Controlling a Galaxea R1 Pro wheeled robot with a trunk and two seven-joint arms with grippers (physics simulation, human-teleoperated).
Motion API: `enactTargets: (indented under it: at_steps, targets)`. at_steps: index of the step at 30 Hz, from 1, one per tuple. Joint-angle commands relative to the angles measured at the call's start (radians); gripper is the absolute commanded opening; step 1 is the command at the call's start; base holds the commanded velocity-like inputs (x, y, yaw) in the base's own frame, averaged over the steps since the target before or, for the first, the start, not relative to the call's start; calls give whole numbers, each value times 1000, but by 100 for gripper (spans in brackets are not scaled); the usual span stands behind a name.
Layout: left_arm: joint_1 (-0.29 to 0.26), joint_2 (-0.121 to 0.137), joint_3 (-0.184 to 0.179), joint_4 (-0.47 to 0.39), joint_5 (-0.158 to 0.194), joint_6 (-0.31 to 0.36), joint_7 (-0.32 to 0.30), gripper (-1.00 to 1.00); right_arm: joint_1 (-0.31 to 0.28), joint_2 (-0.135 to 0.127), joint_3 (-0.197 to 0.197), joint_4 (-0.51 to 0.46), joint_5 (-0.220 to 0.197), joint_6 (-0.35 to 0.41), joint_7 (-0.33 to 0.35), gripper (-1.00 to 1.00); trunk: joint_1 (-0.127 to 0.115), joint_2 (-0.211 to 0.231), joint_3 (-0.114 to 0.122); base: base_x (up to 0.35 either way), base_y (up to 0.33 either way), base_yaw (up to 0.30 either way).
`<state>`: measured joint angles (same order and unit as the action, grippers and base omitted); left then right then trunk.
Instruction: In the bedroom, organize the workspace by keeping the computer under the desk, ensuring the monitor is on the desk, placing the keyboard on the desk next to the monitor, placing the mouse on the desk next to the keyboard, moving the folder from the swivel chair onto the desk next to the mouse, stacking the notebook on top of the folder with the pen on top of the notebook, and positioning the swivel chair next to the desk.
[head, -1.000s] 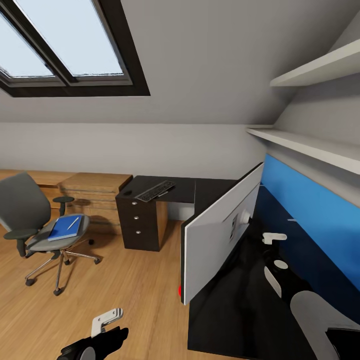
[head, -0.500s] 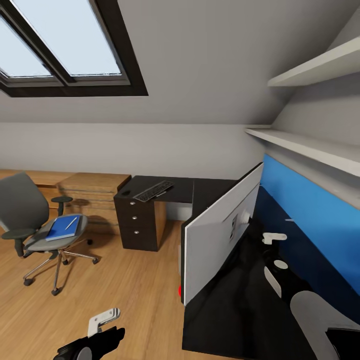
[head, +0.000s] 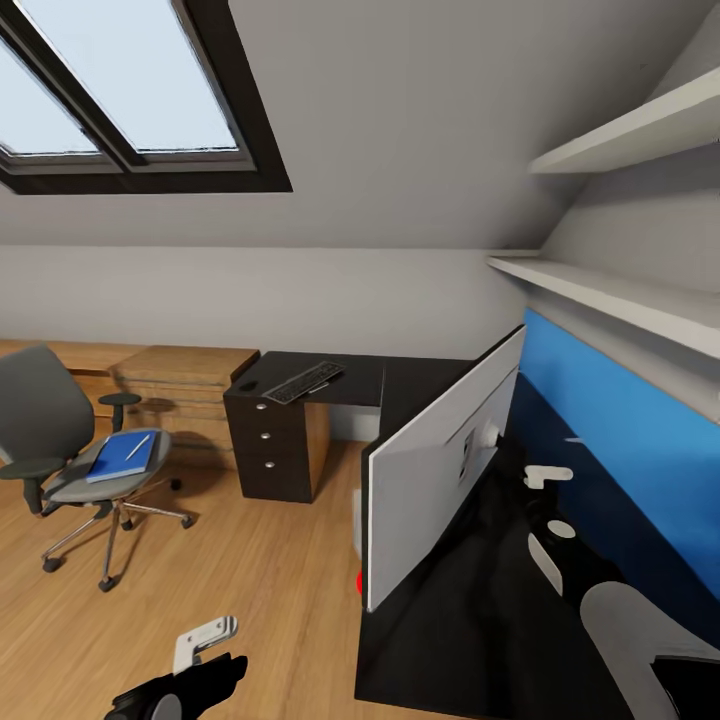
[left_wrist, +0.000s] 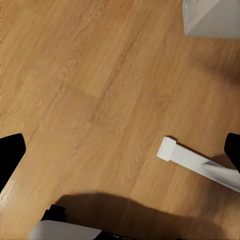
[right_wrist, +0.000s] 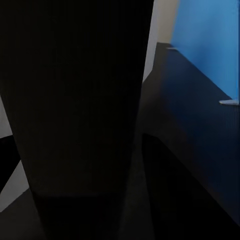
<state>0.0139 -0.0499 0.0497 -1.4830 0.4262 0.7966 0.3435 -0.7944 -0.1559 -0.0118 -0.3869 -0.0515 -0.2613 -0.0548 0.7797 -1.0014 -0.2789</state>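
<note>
At far left we see the swivel chair (head: 62, 440) on the wood floor (head: 250, 580), well apart from the desk (head: 330, 378); the blue folder (head: 120, 457) lies on its seat with the pen (head: 137, 446) on top; low in the head view our left gripper (head: 205, 640) hangs over bare floor, its fingers spread wide and holding nothing; further right the keyboard (head: 303, 380) lies on the desk, the mouse (head: 247, 385) just beside it; the monitor (head: 440, 460) is at the near desk wing, white back toward us; our right gripper (head: 547, 476) is right at it, and we cannot tell how far it is open or whether it has hold of the monitor.
</note>
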Motion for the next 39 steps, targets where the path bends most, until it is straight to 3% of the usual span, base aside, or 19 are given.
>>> enactTargets:
  at_steps: [1,17,39]
  targets:
    - [0,-1,6,-2,11,3,8,100,-1,0,-1,0,-10,-4,-2,-100,0,-1,0,0,-1,-97]
    - [0,0,16,-2,10,3,8,100,-1,0,-1,0,-10,-4,0,-100,0,-1,7,0,0,-148]
    - [0,1,16,-3,9,2,8,100,0,1,0,-1,-10,-5,4,-100,0,-1,8,1,-2,-7]
